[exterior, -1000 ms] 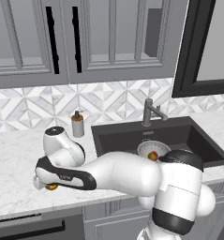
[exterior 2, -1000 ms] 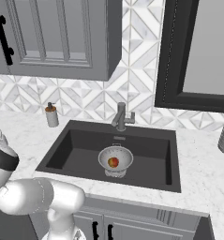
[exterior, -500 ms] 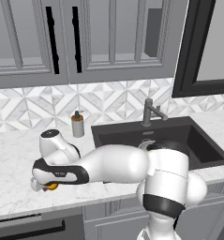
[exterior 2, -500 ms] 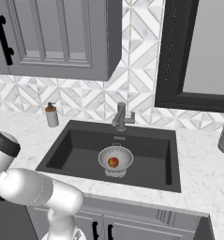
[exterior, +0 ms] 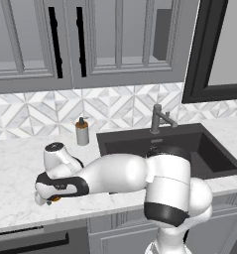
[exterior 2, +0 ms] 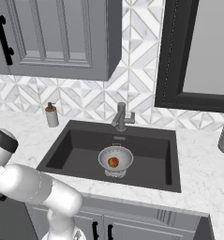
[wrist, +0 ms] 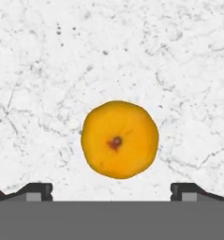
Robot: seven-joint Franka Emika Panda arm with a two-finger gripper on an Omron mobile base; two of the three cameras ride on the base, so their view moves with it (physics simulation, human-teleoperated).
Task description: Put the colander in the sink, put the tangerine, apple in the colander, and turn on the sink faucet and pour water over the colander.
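The small round orange tangerine (wrist: 119, 139) is seen straight ahead of the two-finger gripper (wrist: 111, 190), centred between fingertips (wrist: 36, 191) spread fully wide and apart from it. It rests on the white marbled counter (wrist: 48, 70), left of the dark grey sink (exterior 2: 80, 147). Skin glossy, dark stem dimple uppermost; no long axis, so likely any approach angle serves.

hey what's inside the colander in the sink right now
The colander in the sink holds the apple. Whatever lies beneath the apple is covered.
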